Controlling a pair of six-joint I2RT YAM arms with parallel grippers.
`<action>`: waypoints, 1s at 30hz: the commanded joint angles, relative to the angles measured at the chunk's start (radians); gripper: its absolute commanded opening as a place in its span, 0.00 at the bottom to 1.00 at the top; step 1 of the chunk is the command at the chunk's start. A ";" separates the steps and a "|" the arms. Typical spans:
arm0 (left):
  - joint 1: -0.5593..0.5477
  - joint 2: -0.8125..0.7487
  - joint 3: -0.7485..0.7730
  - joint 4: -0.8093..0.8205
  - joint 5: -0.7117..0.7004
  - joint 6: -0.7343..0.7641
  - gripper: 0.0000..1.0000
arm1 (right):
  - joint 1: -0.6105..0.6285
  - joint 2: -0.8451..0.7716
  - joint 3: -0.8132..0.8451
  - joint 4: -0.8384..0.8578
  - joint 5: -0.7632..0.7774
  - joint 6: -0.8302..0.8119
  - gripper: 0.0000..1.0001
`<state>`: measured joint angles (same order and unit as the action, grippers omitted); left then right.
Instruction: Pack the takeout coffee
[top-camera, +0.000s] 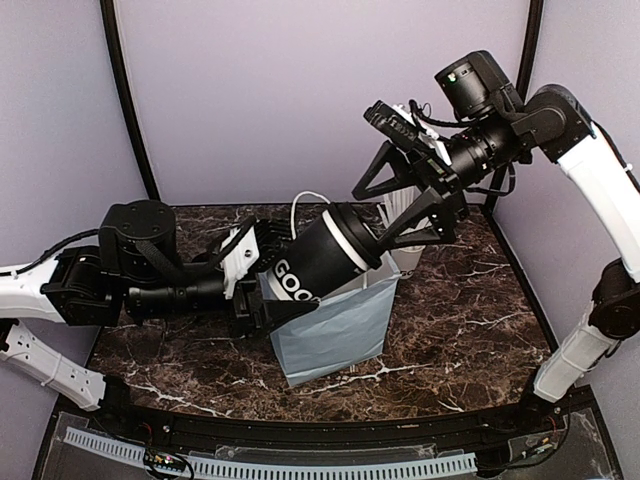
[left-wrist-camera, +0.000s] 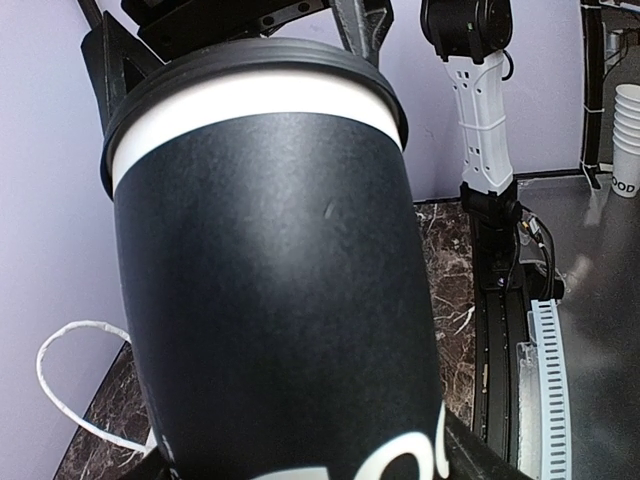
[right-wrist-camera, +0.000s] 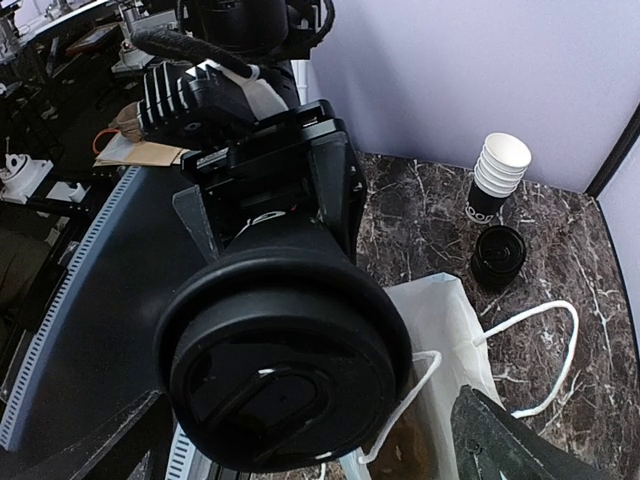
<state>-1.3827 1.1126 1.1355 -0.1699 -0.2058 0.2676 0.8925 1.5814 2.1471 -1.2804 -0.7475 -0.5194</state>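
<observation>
The takeout coffee is a dark paper cup with a round black lid, and it lies tilted with the lid toward the right. My left gripper is shut on the cup's lower body and holds it over the mouth of a white paper bag. The cup fills the left wrist view between the left gripper jaws. My right gripper is open, one finger on each side of the lid end. In the right wrist view the lid faces the camera between the spread right gripper fingers, with the bag just below.
A stack of lidless white cups and a loose black lid stand on the marble table at the back. A white cup of sticks stands behind the bag. The bag's string handle loops outward.
</observation>
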 joint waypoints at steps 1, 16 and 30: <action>0.005 -0.004 -0.010 0.061 0.015 0.025 0.67 | 0.048 0.003 0.011 -0.002 0.044 0.010 0.99; 0.004 -0.010 -0.021 0.078 0.031 0.047 0.67 | 0.067 0.001 -0.019 0.015 0.034 0.054 0.93; 0.005 -0.050 -0.054 0.105 -0.084 0.049 0.80 | 0.071 -0.031 0.000 0.081 0.160 0.073 0.71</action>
<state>-1.3781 1.1130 1.1053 -0.1081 -0.2390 0.3119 0.9596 1.5784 2.1361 -1.2537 -0.6529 -0.4618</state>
